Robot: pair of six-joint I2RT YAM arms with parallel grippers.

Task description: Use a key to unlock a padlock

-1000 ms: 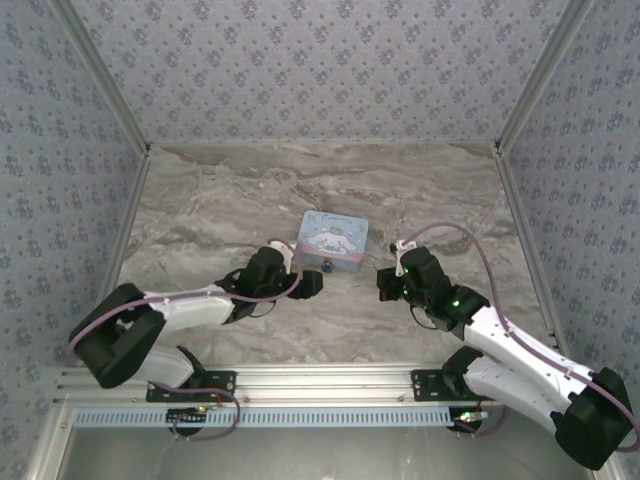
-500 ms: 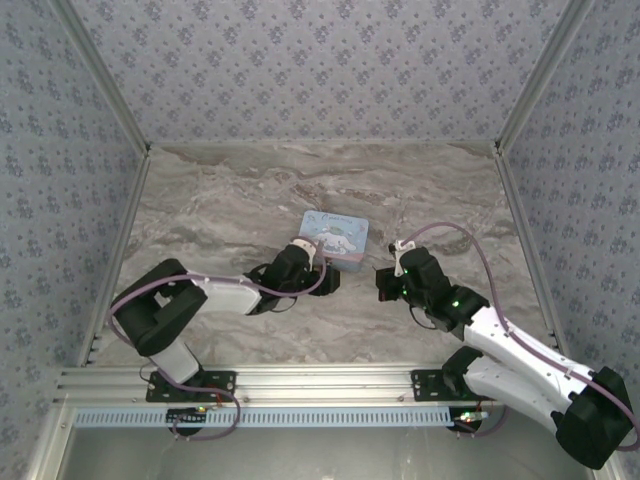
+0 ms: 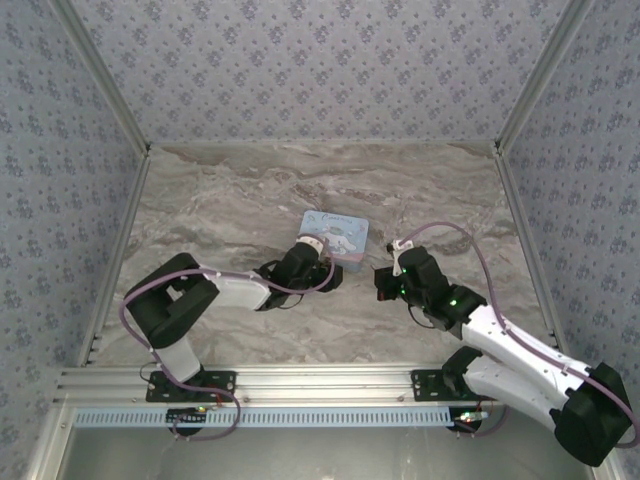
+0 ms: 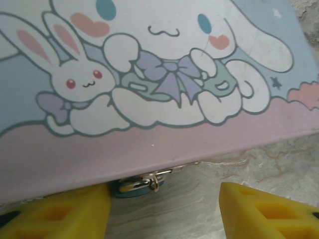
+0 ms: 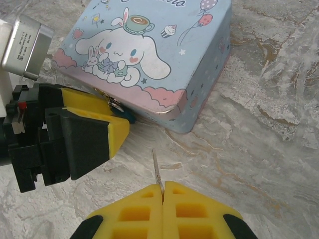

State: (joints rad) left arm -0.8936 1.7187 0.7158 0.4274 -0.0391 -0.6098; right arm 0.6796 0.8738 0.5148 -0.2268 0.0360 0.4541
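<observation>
The tiny teal padlock (image 4: 133, 186) with its silvery shackle hangs from the hasp on the front of the cartoon-printed tin (image 4: 164, 144), mostly tucked under the lid's edge. My left gripper (image 4: 162, 214) is open, low on the table against the tin's front. The padlock sits between its yellow fingers, close to the left fingertip (image 4: 60, 211). In the top view the left gripper (image 3: 325, 272) covers the lock. My right gripper (image 5: 163, 191) is shut on the thin key (image 5: 156, 167), whose blade points toward the tin. The padlock (image 5: 126, 115) lies a short way beyond the key tip.
The light-blue tin (image 3: 337, 234) stands mid-table on the marble surface (image 3: 220, 200). Patterned walls (image 3: 320, 60) enclose the back and sides. The right gripper (image 3: 386, 283) hovers just right of the tin's front corner, a small gap from the left gripper.
The left arm has folded and slid its gripper rightward to the tin's front, and its jaws have narrowed around the padlock. The right arm with the key has barely moved.
</observation>
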